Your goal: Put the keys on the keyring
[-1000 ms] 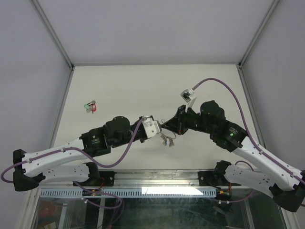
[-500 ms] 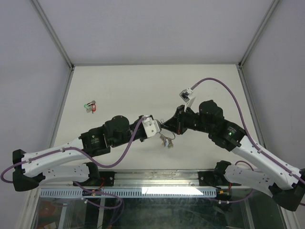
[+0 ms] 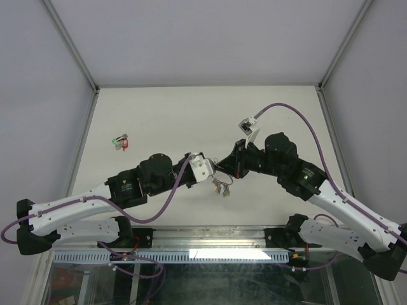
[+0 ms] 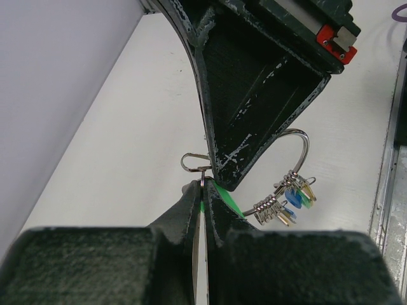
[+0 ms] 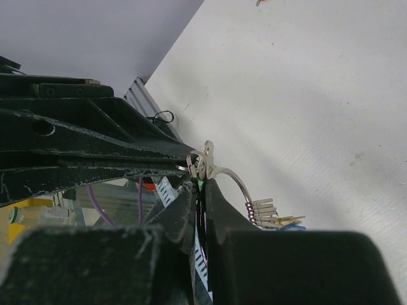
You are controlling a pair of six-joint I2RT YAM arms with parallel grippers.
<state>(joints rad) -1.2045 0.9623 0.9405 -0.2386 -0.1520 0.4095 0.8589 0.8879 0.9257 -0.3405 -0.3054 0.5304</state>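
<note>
Far to your left on the white tabletop lies a small red-and-green piece with a silver bit. It is too small to make out and sits well apart from both arms.

Moving right, your left gripper reaches in over the middle of the tabletop. Its jaws are pressed together on a thin part of the silver wire keyring. Only a sliver of the wire shows between the fingers. Just beyond those fingertips sits a small silver wire loop.

Your right gripper comes in from the other side and meets the left one tip to tip. Its dark finger fills the upper middle of the left wrist view and hides much of the join. Its jaws are closed as well, pinching a thin silver key with a green plastic head. The ring curves out from the left fingertips and hangs below the two grippers.

Small silver keys are threaded in a bunch on the lower part of the ring. Blue, green and yellow plastic tags dangle beside them. You cannot tell whether the green-headed key is on the wire.

Further right, a purple cable arcs over the right arm.
</note>
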